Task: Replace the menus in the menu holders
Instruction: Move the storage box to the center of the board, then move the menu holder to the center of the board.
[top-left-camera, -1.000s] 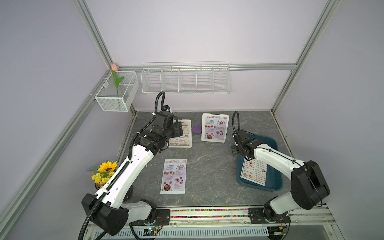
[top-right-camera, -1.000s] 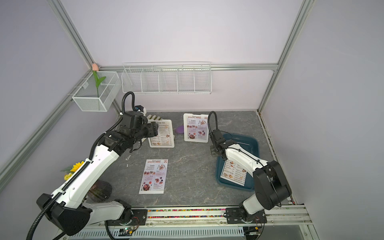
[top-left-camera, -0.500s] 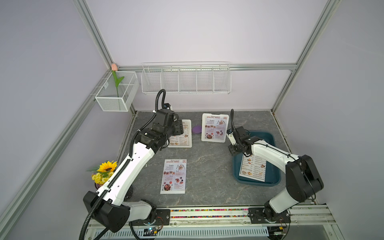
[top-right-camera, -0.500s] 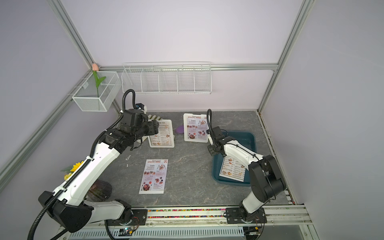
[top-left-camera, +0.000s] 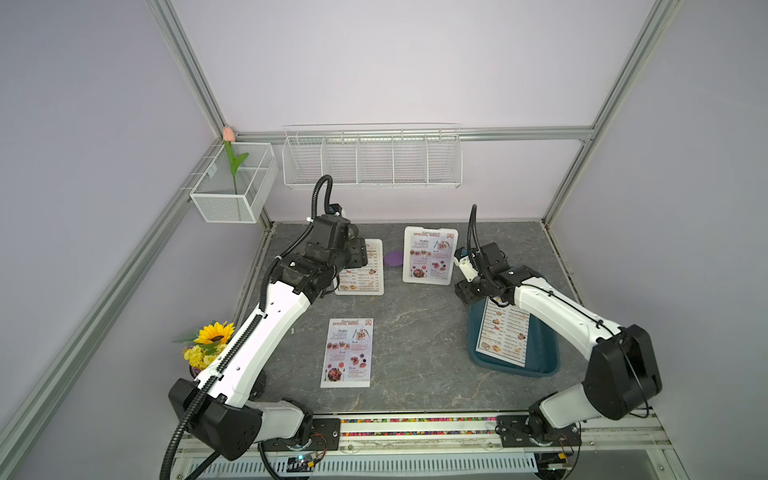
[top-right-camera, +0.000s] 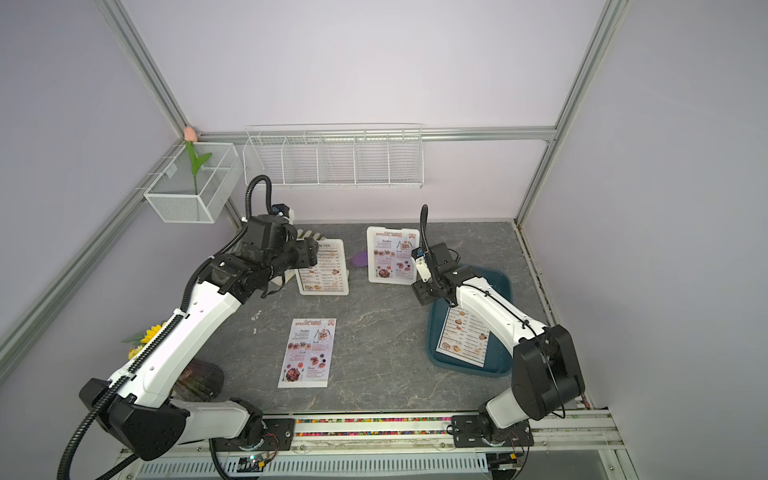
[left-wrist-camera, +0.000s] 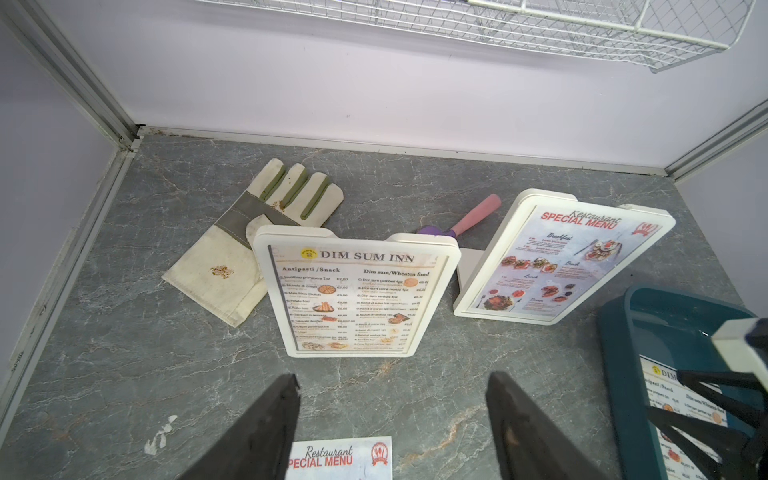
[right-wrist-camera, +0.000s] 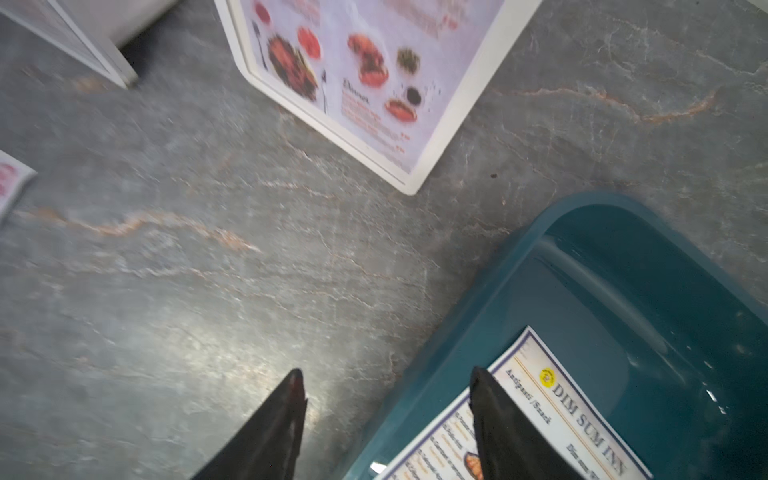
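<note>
Spanning the whole cell, the desk: carries both menu holders at the back, one loose sheet in front and a tray on the right arm's side.
Teal tray: lies flat on the desk under the right arm. It looks like the drop place for sheets that have been taken out.
Special holder: stands slanted at the back, nearer the right arm, with a pinkish Special menu seated in its face. I judge this half of the job not yet done.
Dim Sum holder: stands just beside it, nearer the left arm, and shows a white Dim Sum menu. I judge this one not yet swapped: the white sheet has to come out and a pink one go in.
Loose Special sheet: lies flat on the desk in front, well apart from both holders. It is probably the replacement in waiting.
Tray sheet: a Dim Sum page lying inside the tray, partly hidden by the right arm in both top views.
Work glove: lies behind the Dim Sum holder and has no part in the task.
Left claw: spread wide with nothing between the fingers, facing the Dim Sum holder and apart from it.
Right claw: parted and empty, poised over the tray's left rim. One finger is above a corner of the tray sheet, but I cannot tell whether it touches.
</note>
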